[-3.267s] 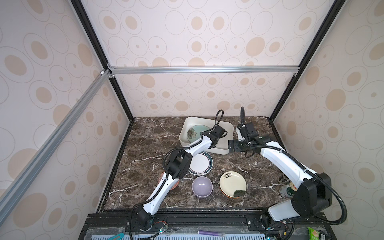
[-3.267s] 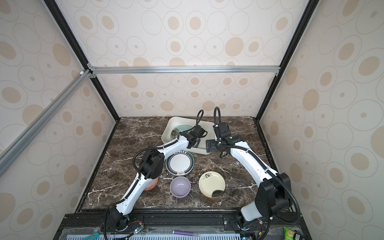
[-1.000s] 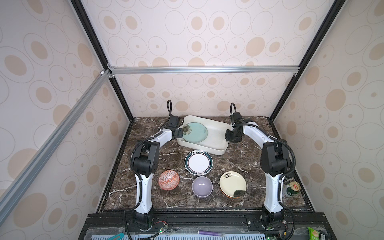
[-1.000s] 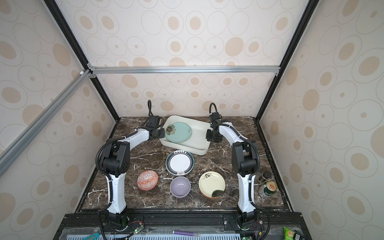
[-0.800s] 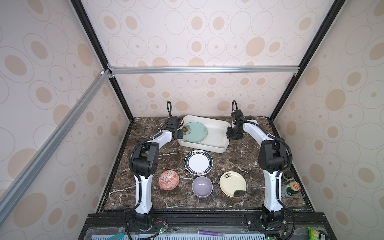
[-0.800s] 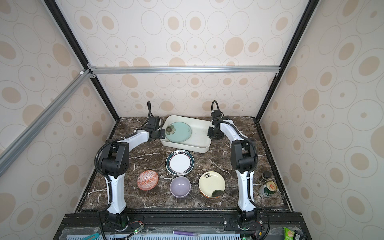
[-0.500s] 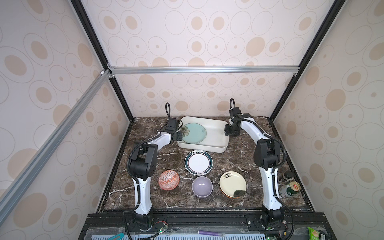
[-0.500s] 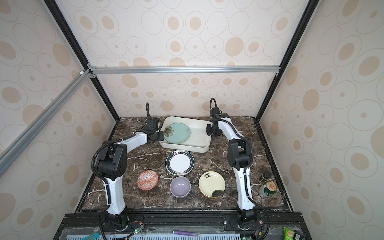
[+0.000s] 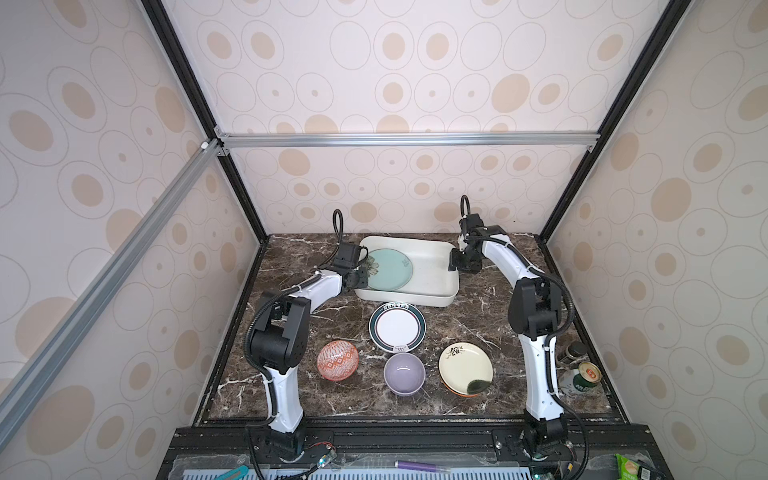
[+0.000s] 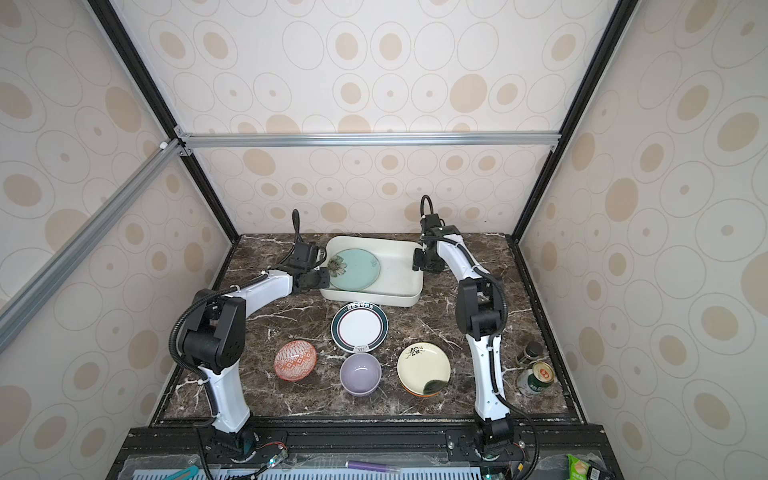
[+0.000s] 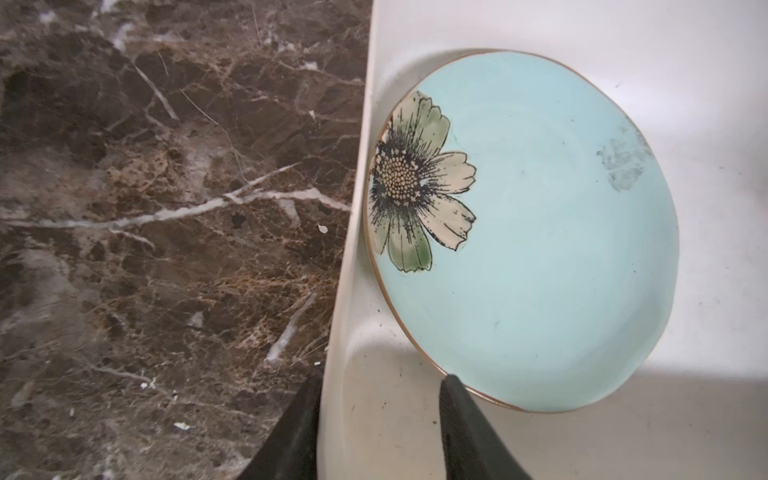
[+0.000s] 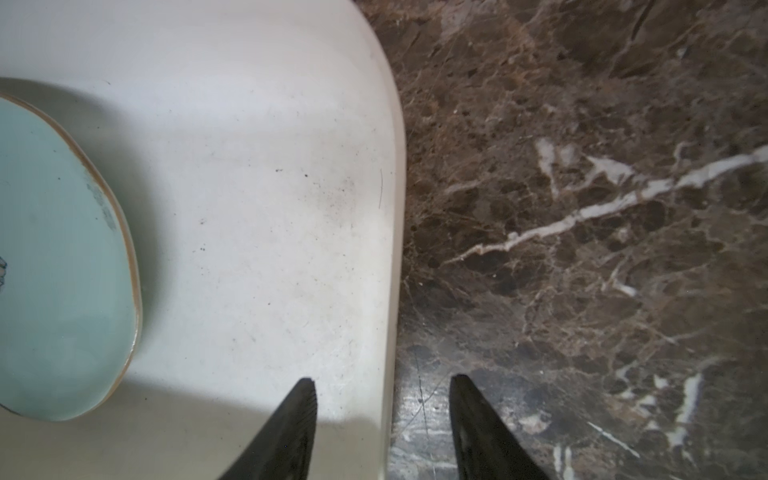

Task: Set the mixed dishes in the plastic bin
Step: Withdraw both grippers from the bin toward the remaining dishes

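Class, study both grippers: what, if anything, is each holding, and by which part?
Nothing is held. The left gripper and right gripper stand open, each straddling the rim of the plastic bin at opposite ends, unclamped.

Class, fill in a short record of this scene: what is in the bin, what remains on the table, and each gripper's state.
Container: shallow white rectangular plastic bin
In bin: pale teal round plate with flower print
On marble table: white round plate with dark-green rim; red-white patterned bowl; lavender bowl; cream floral plate
Left gripper: open, astride bin rim
Right gripper: open, astride bin rim
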Action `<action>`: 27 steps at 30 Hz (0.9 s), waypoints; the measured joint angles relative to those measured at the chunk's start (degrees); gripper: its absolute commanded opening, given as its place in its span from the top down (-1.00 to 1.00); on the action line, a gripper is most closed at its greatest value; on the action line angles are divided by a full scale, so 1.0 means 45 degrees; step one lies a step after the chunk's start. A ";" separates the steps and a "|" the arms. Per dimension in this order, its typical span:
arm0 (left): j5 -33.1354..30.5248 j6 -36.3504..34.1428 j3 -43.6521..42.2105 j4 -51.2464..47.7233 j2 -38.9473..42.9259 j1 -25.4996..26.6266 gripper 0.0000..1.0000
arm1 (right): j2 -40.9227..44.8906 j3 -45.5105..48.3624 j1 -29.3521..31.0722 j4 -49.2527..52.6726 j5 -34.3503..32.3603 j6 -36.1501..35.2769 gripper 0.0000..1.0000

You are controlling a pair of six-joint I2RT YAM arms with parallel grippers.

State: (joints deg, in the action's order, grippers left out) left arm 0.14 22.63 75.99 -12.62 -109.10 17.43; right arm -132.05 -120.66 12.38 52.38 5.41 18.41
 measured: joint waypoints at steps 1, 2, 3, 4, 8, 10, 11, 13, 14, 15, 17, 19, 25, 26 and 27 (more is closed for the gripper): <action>-0.0015 0.0039 -0.0141 0.0000 0.0189 0.0000 -0.10 | 0.0287 0.0287 0.0000 -0.0024 0.0010 0.0005 -0.15; -0.0029 0.0063 -0.0296 0.0019 0.0418 0.0015 -0.14 | 0.0738 0.0704 0.0005 -0.0063 0.0015 0.0015 -0.17; -0.0044 0.0102 -0.0437 0.0058 0.0631 0.0024 -0.16 | 0.1200 0.1093 0.0005 -0.0083 0.0029 0.0005 -0.18; -0.0053 0.0126 -0.0544 0.0073 0.0845 0.0024 -0.17 | 0.1685 0.1481 0.0005 -0.0126 0.0039 -0.0005 -0.19; -0.0063 0.0165 -0.0782 0.0165 0.1710 0.0039 -0.23 | 0.4133 0.3347 0.0049 -0.0374 0.0024 -0.0068 -0.26; -0.0102 0.0165 -0.0937 0.0233 0.2220 0.0058 -0.29 | 0.5445 0.4551 0.0092 -0.0680 0.0015 -0.0107 -0.29; -0.0112 0.0175 -0.1078 0.0262 0.2574 0.0078 -0.32 | 0.6101 0.5207 0.0126 -0.0772 0.0034 -0.0107 -0.30; -0.0121 0.0180 -0.1447 0.0330 0.3298 0.0126 -0.36 | 0.7189 0.6358 0.0238 -0.0918 0.0053 -0.0102 -0.32; -0.0121 0.0185 -0.1715 0.0369 0.3740 0.0155 -0.39 | 0.7635 0.6863 0.0325 -0.0937 0.0044 -0.0102 -0.33; -0.0112 0.0209 -0.2011 0.0408 0.4192 0.0185 -0.42 | 0.8034 0.7344 0.0437 -0.0942 0.0034 -0.0112 -0.34; -0.0102 0.0223 -0.2579 0.0471 0.4974 0.0228 -0.46 | 0.8563 0.8038 0.0763 -0.0923 -0.0053 -0.0107 -0.35; -0.0083 0.0248 -0.3181 0.0563 0.5668 0.0253 -0.52 | 0.8961 0.8607 0.1205 -0.0908 -0.0141 -0.0102 -0.36; 0.0049 0.0413 -0.5071 0.0646 0.7159 0.0287 -0.98 | 0.9782 0.9539 0.2832 -0.0724 -0.0301 -0.0068 -0.37; 0.0078 0.0481 -0.5396 0.0646 0.7407 0.0287 -0.98 | 0.9860 0.9573 0.3123 -0.0680 -0.0359 -0.0063 -0.37; 0.0097 0.0510 -0.5697 0.0627 0.7664 0.0291 -0.98 | 0.9928 0.9602 0.3449 -0.0622 -0.0452 -0.0063 -0.37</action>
State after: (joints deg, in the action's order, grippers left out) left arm 0.58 24.93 50.35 -9.80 -74.61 18.74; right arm -87.37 -77.45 27.90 49.58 3.38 18.13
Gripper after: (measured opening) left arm 0.988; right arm 0.685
